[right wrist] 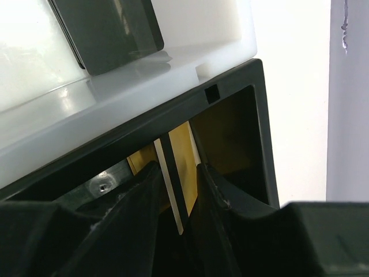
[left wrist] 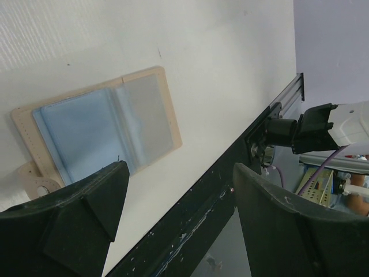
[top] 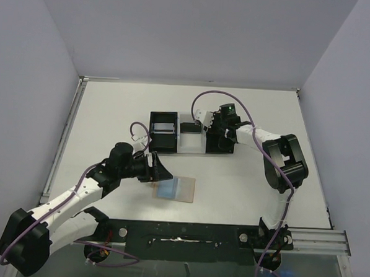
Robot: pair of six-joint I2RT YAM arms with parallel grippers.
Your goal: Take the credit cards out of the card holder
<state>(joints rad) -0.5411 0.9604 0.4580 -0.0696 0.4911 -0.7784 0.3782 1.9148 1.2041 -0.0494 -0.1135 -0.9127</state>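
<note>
Open tan card holder (left wrist: 171, 115) shows a light-blue credit card (left wrist: 81, 135).

A black-and-white three-compartment tray (top: 163, 149) stands on the white table (top: 112, 110).

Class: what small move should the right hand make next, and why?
Probably open wider and lift clear. The right hand sits low in the tray's black end compartment, its fingers close either side of a yellow card standing there; whether they pinch it is unclear. A blue card waits in the card holder.
</note>
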